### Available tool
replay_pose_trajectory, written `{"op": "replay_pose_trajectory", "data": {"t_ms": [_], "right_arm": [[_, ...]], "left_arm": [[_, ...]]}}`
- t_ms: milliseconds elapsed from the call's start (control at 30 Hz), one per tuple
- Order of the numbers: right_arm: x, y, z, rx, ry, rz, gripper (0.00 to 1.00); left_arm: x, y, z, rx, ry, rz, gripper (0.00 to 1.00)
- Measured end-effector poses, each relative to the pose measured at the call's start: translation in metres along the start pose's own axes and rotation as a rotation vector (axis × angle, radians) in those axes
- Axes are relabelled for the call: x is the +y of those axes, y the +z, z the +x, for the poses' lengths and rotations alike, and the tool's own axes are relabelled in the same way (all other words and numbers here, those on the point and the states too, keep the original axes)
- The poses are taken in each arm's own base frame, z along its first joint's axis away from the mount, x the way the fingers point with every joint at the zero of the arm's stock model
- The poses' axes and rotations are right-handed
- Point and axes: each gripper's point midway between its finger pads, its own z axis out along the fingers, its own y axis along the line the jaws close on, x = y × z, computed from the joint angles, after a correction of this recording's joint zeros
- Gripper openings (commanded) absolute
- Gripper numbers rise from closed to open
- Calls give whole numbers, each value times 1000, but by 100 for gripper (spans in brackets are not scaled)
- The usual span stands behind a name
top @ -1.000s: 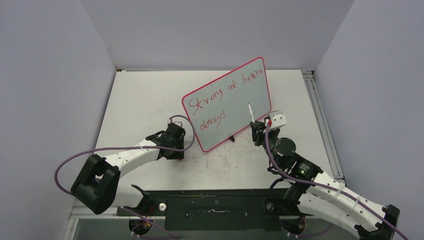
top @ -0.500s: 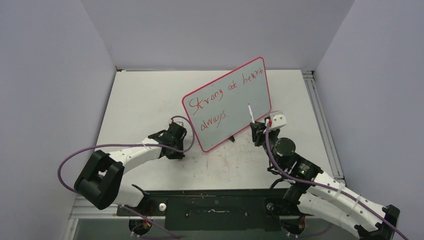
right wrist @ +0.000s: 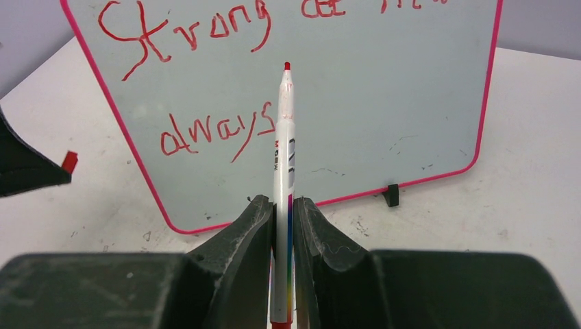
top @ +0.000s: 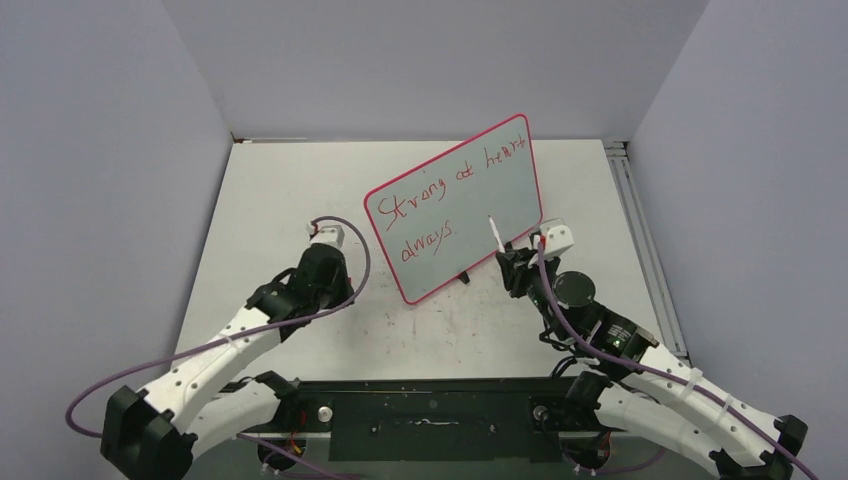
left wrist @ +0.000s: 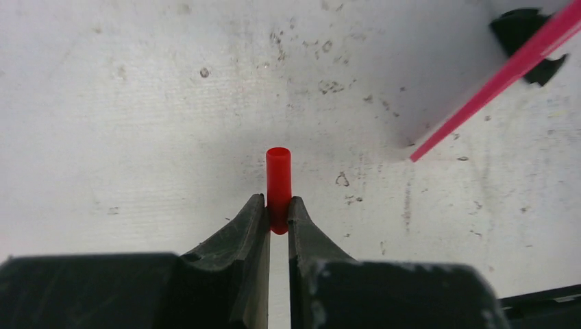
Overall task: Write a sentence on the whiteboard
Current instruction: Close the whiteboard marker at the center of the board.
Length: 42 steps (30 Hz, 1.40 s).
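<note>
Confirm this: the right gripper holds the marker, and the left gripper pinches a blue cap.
Not quite. The cap in the left gripper is red, not blue, as the left wrist view shows. The right gripper does hold the marker.

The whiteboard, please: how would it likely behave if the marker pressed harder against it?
The whiteboard stands propped on small black feet, so it would probably tip or slide backward. It looks thin and stiff, and is likely light for its size.
</note>
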Motion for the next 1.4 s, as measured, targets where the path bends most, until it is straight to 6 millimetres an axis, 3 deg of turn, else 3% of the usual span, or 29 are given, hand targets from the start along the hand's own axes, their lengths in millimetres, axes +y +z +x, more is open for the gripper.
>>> {"op": "replay_pose_trajectory", "data": {"t_ms": [233, 433, 667, 933, 1200, 1400], "right_arm": [[15, -5, -1, 64, 8, -73, 5], [37, -12, 0, 153, 12, -192, 5], [76, -30, -7, 266, 41, -395, 5], [114, -57, 19, 518, 69, -616, 5], [131, -96, 49, 758, 130, -775, 5], [136, -119, 55, 857, 168, -848, 5]], "left_arm": [[-12, -63, -60, -243, 68, 111, 0], [-29, -92, -81, -315, 234, 219, 0], [-65, -116, -62, -340, 449, 492, 0], [-104, -124, -4, -267, 643, 770, 0], [-120, -127, 34, -230, 758, 904, 0], [-133, -140, 57, -210, 844, 998, 0]]}}
